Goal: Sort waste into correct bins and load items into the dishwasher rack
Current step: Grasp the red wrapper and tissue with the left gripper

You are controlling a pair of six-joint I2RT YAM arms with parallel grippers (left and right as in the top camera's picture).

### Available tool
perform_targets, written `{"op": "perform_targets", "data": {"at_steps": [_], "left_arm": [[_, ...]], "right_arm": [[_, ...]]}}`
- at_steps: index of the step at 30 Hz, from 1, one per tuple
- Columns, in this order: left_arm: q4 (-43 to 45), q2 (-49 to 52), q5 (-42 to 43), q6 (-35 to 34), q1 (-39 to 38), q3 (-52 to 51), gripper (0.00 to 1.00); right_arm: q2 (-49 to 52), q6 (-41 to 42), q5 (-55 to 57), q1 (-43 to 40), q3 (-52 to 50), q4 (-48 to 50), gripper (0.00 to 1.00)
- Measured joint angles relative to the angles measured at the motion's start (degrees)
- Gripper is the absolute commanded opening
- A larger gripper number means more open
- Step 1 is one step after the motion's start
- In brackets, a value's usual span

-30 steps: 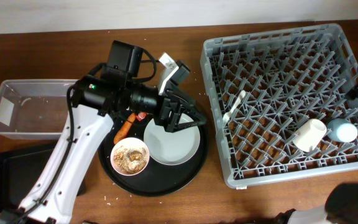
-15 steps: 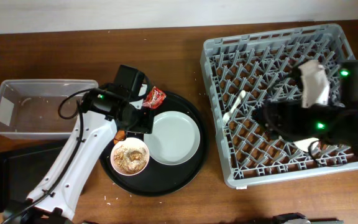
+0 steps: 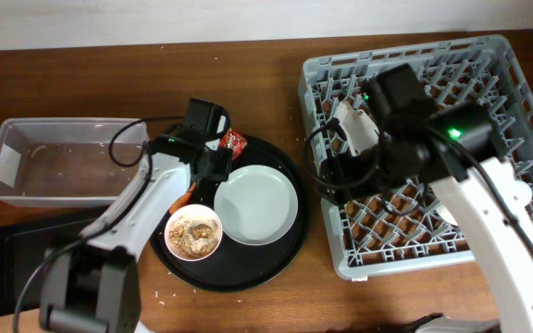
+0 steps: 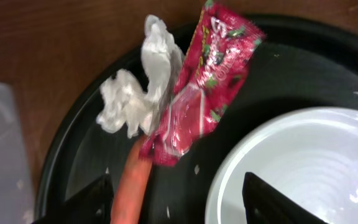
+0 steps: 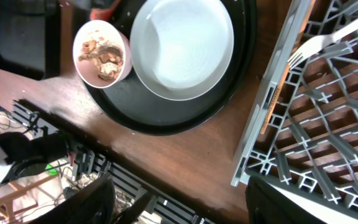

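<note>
The red wrapper (image 4: 207,81) lies on the round black tray's far rim, partly over the crumpled white tissue (image 4: 138,93) and the top end of the orange carrot stick (image 4: 132,186). My left gripper (image 4: 179,208) is open and empty just above them, with the carrot between its fingers; it also shows in the overhead view (image 3: 213,165). The white plate (image 3: 255,205) and the white bowl (image 3: 192,231) of brownish scraps sit on the tray. My right gripper (image 5: 179,208) is open and empty above the left edge of the grey rack (image 3: 415,65). The cups are hidden under the right arm.
The clear tub (image 3: 58,139) stands at the left, the flat black tray (image 3: 12,268) in front of it. The round black tray (image 3: 248,273) holds the plate and bowl. A white fork (image 5: 316,42) lies in the rack.
My left gripper has pulled back from over the plate to the wrapper and carrot. The right arm has swung in from the right, across the rack to its left side.
</note>
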Motion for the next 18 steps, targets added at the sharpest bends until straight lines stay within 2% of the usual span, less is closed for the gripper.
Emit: {"op": "perform_targets", "data": {"at_steps": [6, 7, 8, 9, 12, 13, 14, 15, 16, 17, 18], "left_arm": [[16.48, 6.05, 1.75, 8.02, -0.07, 0.15, 0.65], [17.92, 8.57, 2.23, 8.41, -0.07, 0.22, 0.61], [18.91, 11.23, 2.64, 8.66, -0.07, 0.22, 0.55], [19.19, 13.27, 3.06, 8.94, -0.07, 0.22, 0.53], [19.63, 15.37, 4.17, 9.33, -0.07, 0.22, 0.21], [19.91, 15.37, 4.55, 9.53, -0.07, 0.22, 0.14], [19.69, 15.37, 4.59, 9.44, -0.07, 0.22, 0.14], [19.21, 15.37, 4.61, 9.68, -0.07, 0.31, 0.19], [18.58, 15.34, 4.61, 9.57, -0.07, 0.33, 0.38], [17.94, 15.3, 4.61, 9.51, -0.07, 0.42, 0.42], [17.66, 14.93, 4.63, 9.46, -0.07, 0.42, 0.24]], "right_arm": [[-14.8, 1.16, 0.0, 0.0, 0.0, -0.46, 0.67], [-15.69, 1.14, 0.0, 0.0, 0.0, -0.55, 0.67], [-16.06, 1.18, 0.0, 0.0, 0.0, -0.79, 0.68], [-15.91, 1.18, 0.02, 0.02, 0.0, -1.31, 0.68], [-15.82, 1.14, 0.0, 0.02, 0.0, -1.92, 0.67], [-15.65, 1.16, 0.02, 0.02, 0.0, -1.92, 0.67], [-15.5, 1.18, 0.0, 0.02, 0.0, -1.92, 0.68], [-15.45, 1.16, 0.02, 0.02, 0.0, -1.92, 0.67], [-15.45, 1.16, 0.0, 0.02, 0.0, -1.92, 0.68], [-15.45, 1.16, 0.02, 0.02, 0.0, -1.92, 0.67], [-15.45, 1.18, 0.0, 0.02, 0.0, -1.92, 0.68]]}}
